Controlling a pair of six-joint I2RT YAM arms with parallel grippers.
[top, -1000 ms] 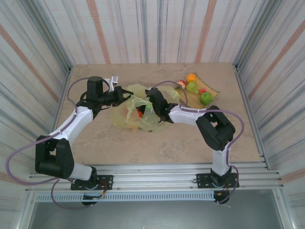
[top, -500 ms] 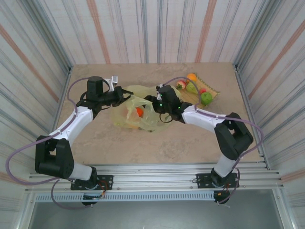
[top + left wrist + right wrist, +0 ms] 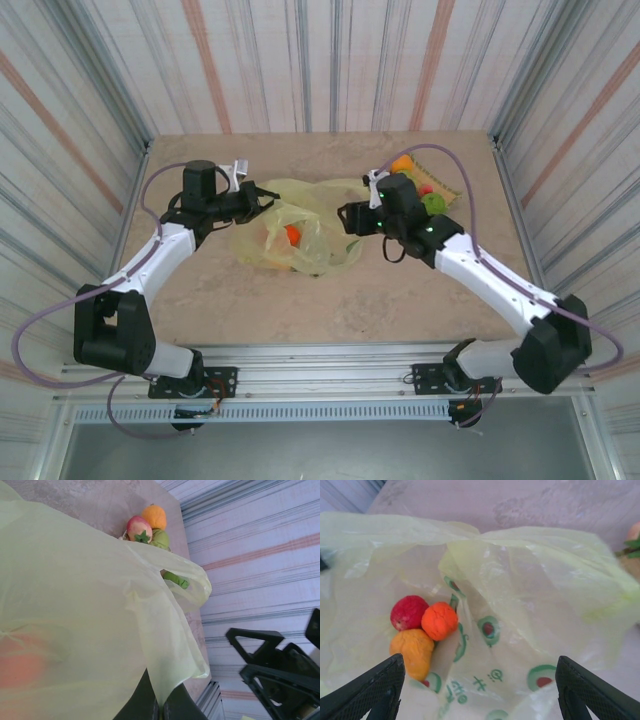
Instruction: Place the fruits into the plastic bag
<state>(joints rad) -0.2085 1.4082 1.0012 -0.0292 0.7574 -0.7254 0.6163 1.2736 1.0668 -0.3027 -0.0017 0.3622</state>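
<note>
right hand (image 3: 348, 217) pulled out of plastic bag (image 3: 318, 250), swung back rightward

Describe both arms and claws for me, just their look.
The left arm and right arm: black joints, white shells, a loose lilac cable along each. The left claw and right claw are black; the right's fingers look finely textured. The right arm shows green lights.

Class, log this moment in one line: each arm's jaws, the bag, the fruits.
left jaws: shut on plastic bag | right jaws: open, empty | in bag: three fruits | other fruits: on mat
</note>
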